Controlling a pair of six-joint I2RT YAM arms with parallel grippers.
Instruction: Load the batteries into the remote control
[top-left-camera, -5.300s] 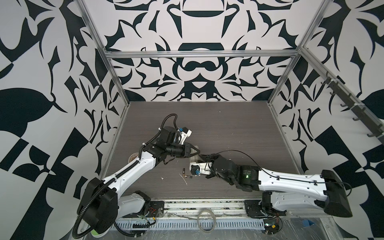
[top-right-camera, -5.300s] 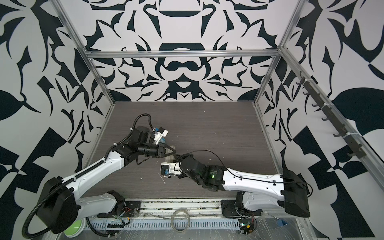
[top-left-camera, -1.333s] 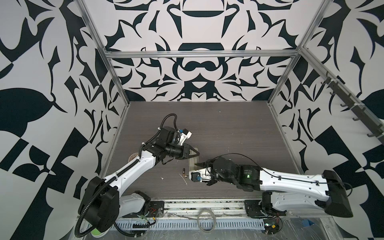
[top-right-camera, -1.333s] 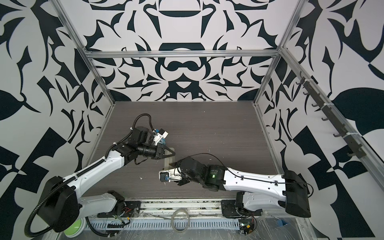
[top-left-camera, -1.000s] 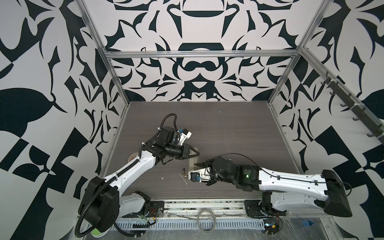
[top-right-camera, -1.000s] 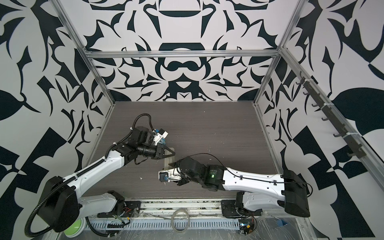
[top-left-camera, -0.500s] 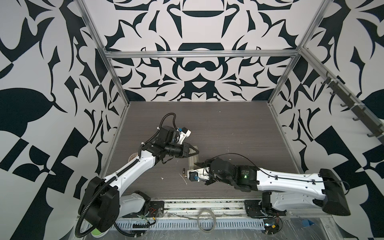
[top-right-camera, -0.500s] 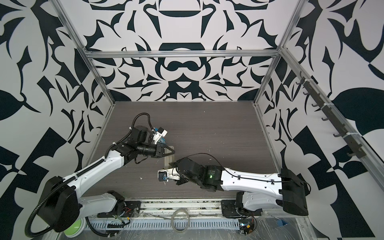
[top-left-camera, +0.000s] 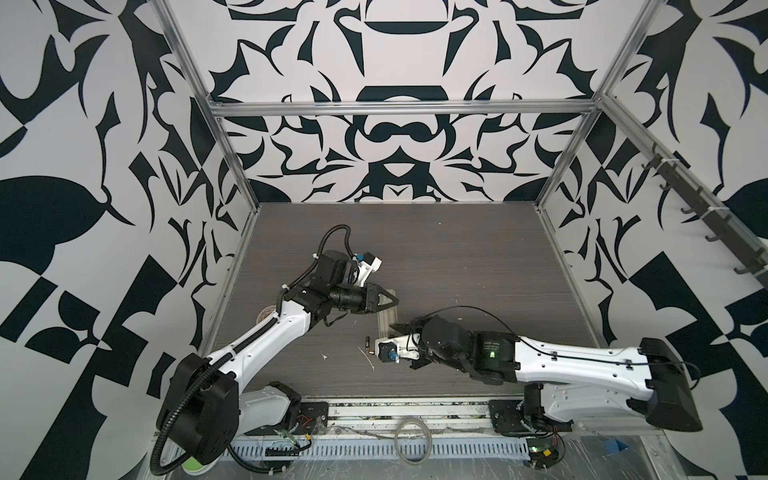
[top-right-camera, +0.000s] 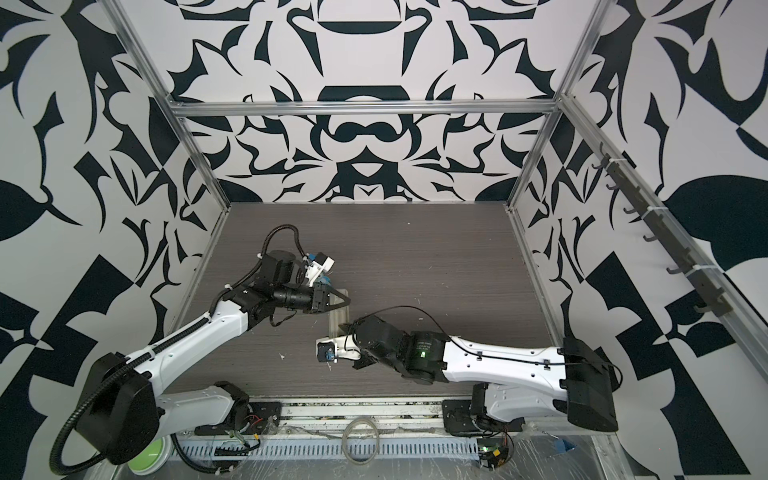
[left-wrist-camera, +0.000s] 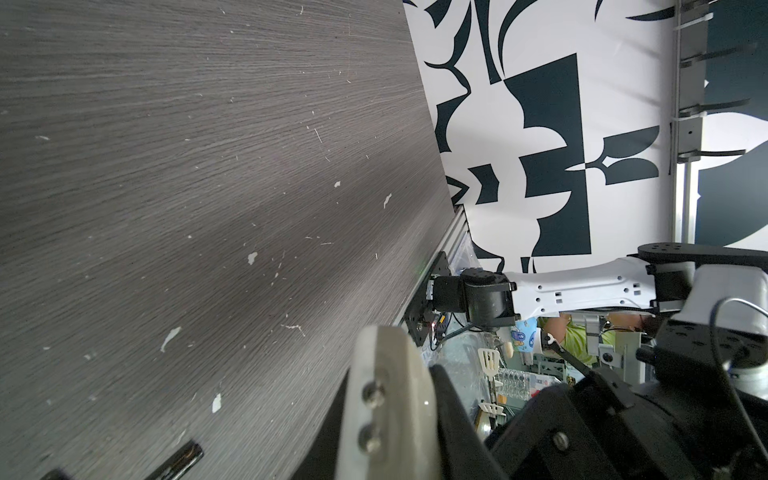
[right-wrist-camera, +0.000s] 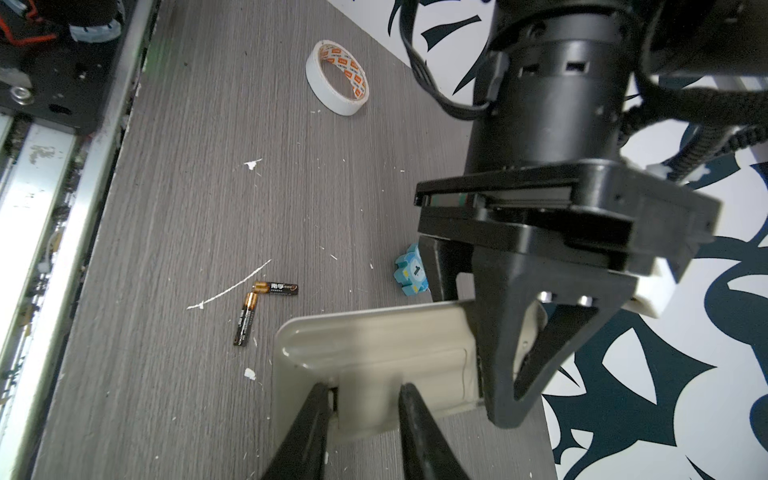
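Far left, near the wall, a tape roll (top-left-camera: 264, 325) lies on the table (top-left-camera: 457, 257), well apart from the work and, I judge, no part of it. Next comes the left pincer (top-left-camera: 390, 300), clenched on the far end of the remote (top-left-camera: 384, 322). That looks like a steadying hold: the pale back faces the other arm, so the bay can be worked on without the remote sliding. Whether the remote rests flat or is lifted a little, I cannot tell. A small blue toy marked with a 1 stands on the table close by that pincer.

The batteries (right-wrist-camera: 282, 288) lie loose on the table near the remote's near end, their gold tips meeting in an L, and neither is loaded yet. In a top view they are a mere speck (top-left-camera: 367, 343). The left wrist view shows only their dark ends, cut off at the picture's edge.

On the right, the right pincer (right-wrist-camera: 365, 390) reaches over the remote's near end, its fingers (right-wrist-camera: 320, 415) apart on either side of a raised strip in the back, likely the bay cover. Whether they pinch it or only bracket it, I cannot tell. The step in hand seems to be opening the bay.

The button face is turned away. The left pincer covers the remote's far end, and the bay itself is not visible.
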